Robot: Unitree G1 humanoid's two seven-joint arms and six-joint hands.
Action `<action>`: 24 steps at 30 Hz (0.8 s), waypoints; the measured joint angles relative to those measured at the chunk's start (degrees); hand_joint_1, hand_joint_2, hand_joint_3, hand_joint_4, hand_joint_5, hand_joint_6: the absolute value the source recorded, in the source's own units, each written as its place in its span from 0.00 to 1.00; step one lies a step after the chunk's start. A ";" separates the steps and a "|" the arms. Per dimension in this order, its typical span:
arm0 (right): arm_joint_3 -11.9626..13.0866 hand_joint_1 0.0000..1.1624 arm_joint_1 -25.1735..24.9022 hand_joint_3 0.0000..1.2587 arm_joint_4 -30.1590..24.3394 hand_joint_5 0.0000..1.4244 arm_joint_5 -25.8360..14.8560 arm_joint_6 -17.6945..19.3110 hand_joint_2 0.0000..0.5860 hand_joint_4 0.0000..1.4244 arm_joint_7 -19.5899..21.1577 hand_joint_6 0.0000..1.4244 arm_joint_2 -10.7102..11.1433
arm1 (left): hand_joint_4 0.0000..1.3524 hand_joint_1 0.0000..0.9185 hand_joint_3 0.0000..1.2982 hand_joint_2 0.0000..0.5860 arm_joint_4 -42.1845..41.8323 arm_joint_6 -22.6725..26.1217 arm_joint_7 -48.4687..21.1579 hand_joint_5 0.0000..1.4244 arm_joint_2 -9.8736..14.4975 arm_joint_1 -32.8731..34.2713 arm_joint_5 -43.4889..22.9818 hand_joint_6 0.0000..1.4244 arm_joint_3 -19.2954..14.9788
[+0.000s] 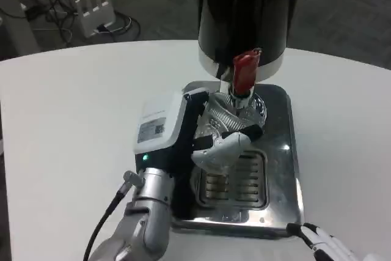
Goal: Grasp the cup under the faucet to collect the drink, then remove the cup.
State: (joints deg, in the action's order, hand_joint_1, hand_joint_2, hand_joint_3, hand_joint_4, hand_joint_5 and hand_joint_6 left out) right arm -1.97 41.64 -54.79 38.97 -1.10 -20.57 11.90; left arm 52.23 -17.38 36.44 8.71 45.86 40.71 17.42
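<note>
Your left forearm [143,224] rises from the bottom edge, just left of the drip tray [287,151], and slants up toward it. Your left hand [201,136] reaches over the tray's left rim with its white back up and to the left — its fingers [229,146] are wrapped around the cup [229,114] above the tray. Your right hand [324,244] sits low at the tray's front right corner — only its fingertips show, so you can't judge its grip.

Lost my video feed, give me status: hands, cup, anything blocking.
Left hand grips cup under faucet. Right hand idle at tray corner. Nothing blocking.
</note>
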 measured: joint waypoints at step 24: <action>0.10 0.44 -0.26 0.06 0.00 0.00 -1.28 0.09 0.84 0.00 1.41 0.00 0.03 | 0.21 0.03 0.55 0.28 -3.60 -0.99 -1.04 0.31 0.31 -2.47 -2.56 0.37 1.65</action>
State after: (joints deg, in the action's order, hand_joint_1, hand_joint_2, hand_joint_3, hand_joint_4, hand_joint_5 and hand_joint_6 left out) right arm -1.87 41.38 -54.79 37.69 -1.01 -19.16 11.94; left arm 48.62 -18.37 35.40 9.01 43.39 38.15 19.07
